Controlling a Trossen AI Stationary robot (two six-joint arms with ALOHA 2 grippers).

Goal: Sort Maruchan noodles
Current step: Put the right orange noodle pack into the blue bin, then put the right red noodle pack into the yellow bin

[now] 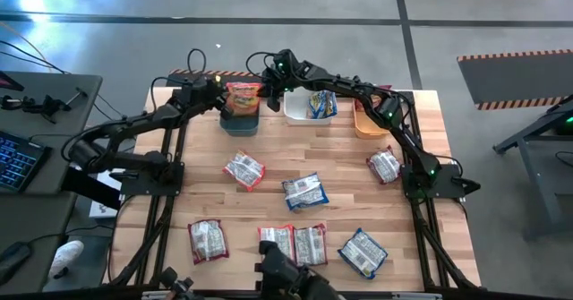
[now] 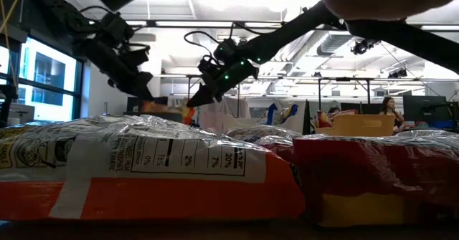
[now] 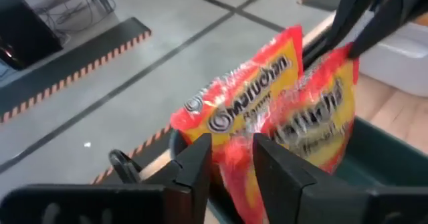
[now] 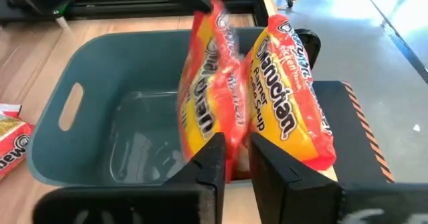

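Two orange Maruchan packets stand on edge in the teal bin (image 1: 240, 121) at the table's far edge. One packet (image 4: 287, 110) leans in the bin against its far wall, untouched. The other packet (image 4: 204, 97) stands between both grippers. My left gripper (image 1: 224, 98) is at the bin's left and is part open around it. My right gripper (image 1: 267, 92) reaches in from the bin's right and is shut on it. The white bin (image 1: 309, 107) holds a blue packet (image 1: 320, 103). My left gripper (image 3: 231, 160) has one end of the orange packet (image 3: 234, 180) between its two part-open fingers, coming from the table's left. The packet stands on edge over the teal bin; whether it rests on the bin floor is hidden. My right gripper (image 4: 239, 160) pinches the opposite end of that packet (image 4: 231, 140) between its two fingers, coming from the table's right. Its fingertips (image 3: 354, 30) show at the packet's far corner in the left wrist view.
An orange bin (image 1: 367, 121) stands to the right of the white bin. Several packets lie flat on the wooden table: silvery backs up (image 1: 243, 168), (image 1: 304, 191), (image 1: 385, 166), and more along the near edge (image 1: 206, 239), (image 1: 295, 244), (image 1: 363, 251).
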